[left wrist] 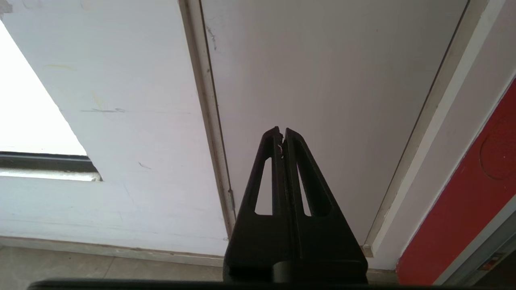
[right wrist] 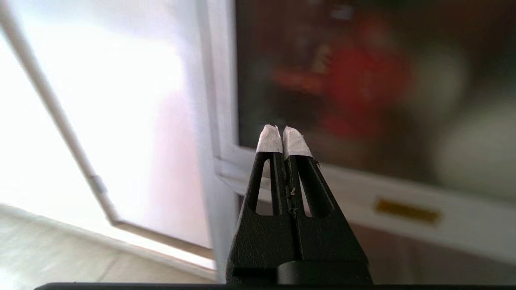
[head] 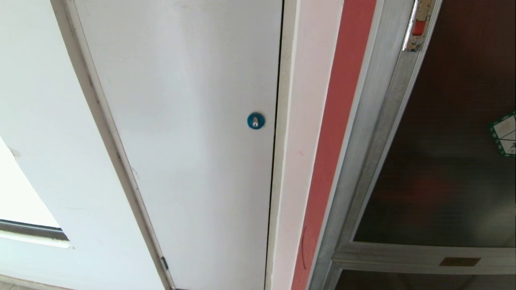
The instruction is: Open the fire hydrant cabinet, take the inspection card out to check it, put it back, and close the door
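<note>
Cabinet door [head: 455, 153] closed, red latch [head: 419, 27] at its frame. Right gripper [right wrist: 283, 137] faces the door, fingers together (empty); left gripper [left wrist: 281, 135] likewise.

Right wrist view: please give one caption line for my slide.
Shut right gripper faces the closed door of the cabinet, touching nothing.

Counted in head view: one fire hydrant cabinet [head: 365, 133], silver-framed; one door [head: 451, 161] of dark glass; one red latch [head: 419, 27]; one green-bordered sticker [head: 506, 133]; one brass plate [head: 459, 262] on crossbar. One white panel [head: 189, 133] with one blue round lock [head: 256, 121]. Two claws: left claw [left wrist: 281, 133], right claw [right wrist: 283, 131], each two fingers pressed together.
</note>
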